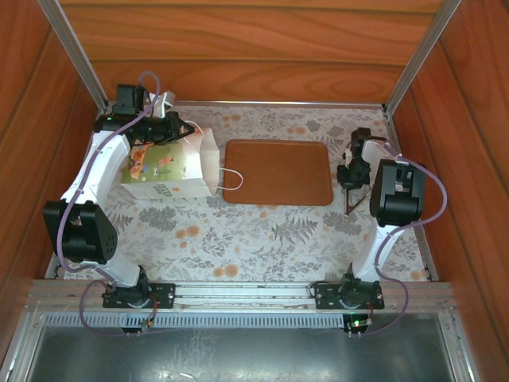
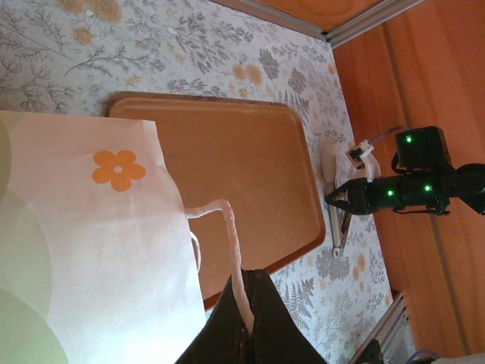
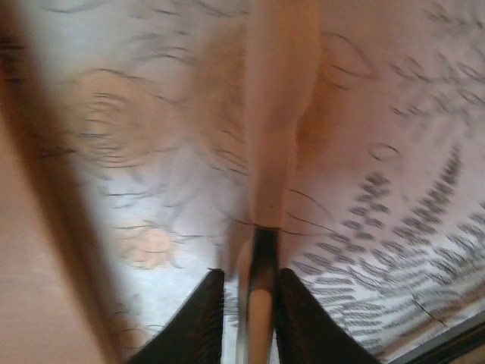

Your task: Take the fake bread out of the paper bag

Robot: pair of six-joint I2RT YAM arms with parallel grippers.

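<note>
- Wood-panelled enclosure [image 1: 238, 48], floral tablecloth [image 1: 238, 239] on the table.
- Left gripper [image 2: 246, 322] pinched shut on the string handle [image 2: 231, 243] of the paper bag [image 1: 163, 171], far left. Risk: thin string tearing off, or the light bag dragging along instead of opening.
- Right gripper [image 2: 337, 199] well right of the tray [image 1: 278, 171], jaws narrow around one arm of the tongs; clamped or loose, cannot tell. Risk: tongs slipping out, or poking through the paper on the way in.
- Contents, left: paper bag apparently on its side, mouth toward the tray, inside hidden; fake bread presumably in there.
- Contents, centre: tray just right of the bag, bare.
</note>
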